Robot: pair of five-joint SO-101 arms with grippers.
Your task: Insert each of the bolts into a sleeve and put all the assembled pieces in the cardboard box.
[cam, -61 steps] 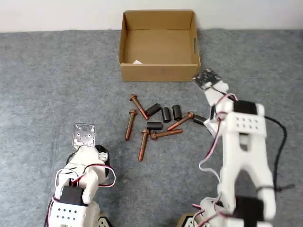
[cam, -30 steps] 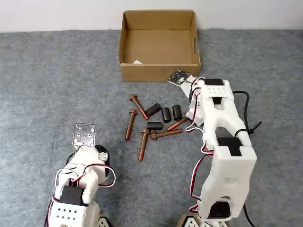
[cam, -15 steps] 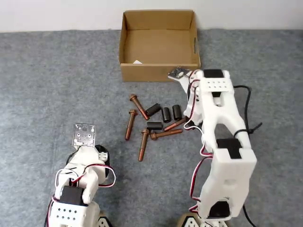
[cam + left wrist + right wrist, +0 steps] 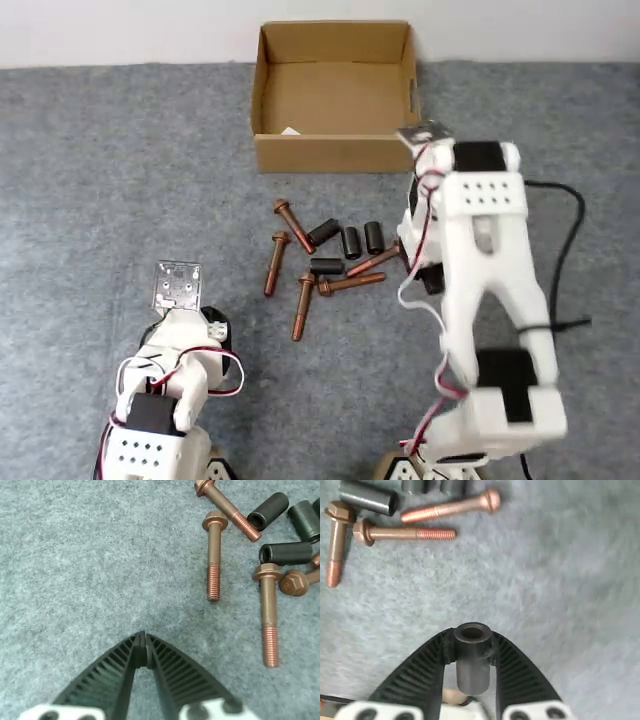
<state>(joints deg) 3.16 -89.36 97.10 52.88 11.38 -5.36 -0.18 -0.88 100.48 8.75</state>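
Right jaws clamp a black sleeve [image 4: 471,657] across its body, its open bore facing outward over the grey tabletop [image 4: 100,200], with that arm at the right of the high view. Left jaws are pressed together on nothing, low at the left. Beyond them, mid-frame, five copper bolts [image 4: 302,310] and four loose sleeves [image 4: 351,242] lie clustered. At the top, the cardboard box [image 4: 335,155] holds no assembled piece yet. To mate them well, I judge the left arm should take the nearest bolt [image 4: 214,555] by its head end, leaving the thread free, and meet the bore squarely.
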